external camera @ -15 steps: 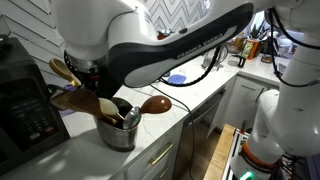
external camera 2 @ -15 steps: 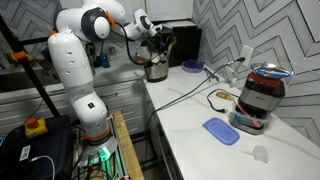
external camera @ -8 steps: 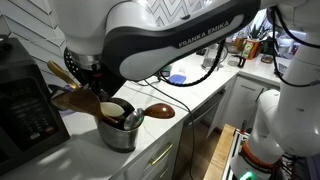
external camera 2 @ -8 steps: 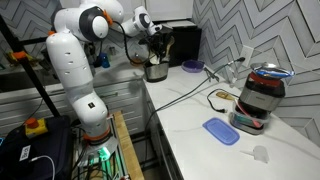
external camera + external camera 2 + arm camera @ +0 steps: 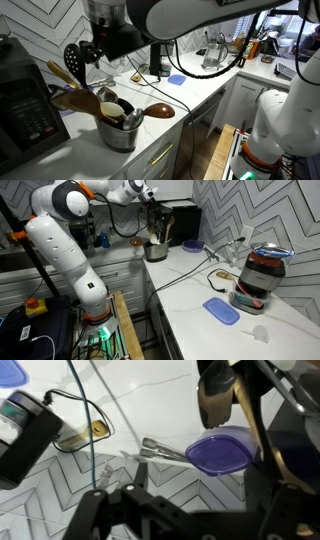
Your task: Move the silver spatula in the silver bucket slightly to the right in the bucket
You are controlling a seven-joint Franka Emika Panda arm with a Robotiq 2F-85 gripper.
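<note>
1 silver bucket (image 5: 120,137) stands on the white countertop (image 5: 195,95) in an exterior view. It holds several wooden spoons (image 5: 150,110) that lean out over its rim, and a black appliance (image 5: 22,105) sits just beside it. Item in hand: none; the silver spatula (image 5: 72,58), slotted head uppermost, leans out of the bucket, with the gripper (image 5: 90,50) open and clear of it. Backing: white herringbone tile. In an exterior view from further off, the bucket (image 5: 156,252) sits near the far end of the same counter in front of the black appliance. The arm is high above it, and the spatula is too small to make out there. Also on the counter: 1 purple bowl (image 5: 190,246), 1 blue lid (image 5: 220,310), 1 red and silver appliance (image 5: 260,280). Wrist view: fingers wide open, holding nothing, with the purple bowl and tile beyond. Step judged: spatula in the bucket and let go. Risk: knocking the spoons or tipping the bucket.
</note>
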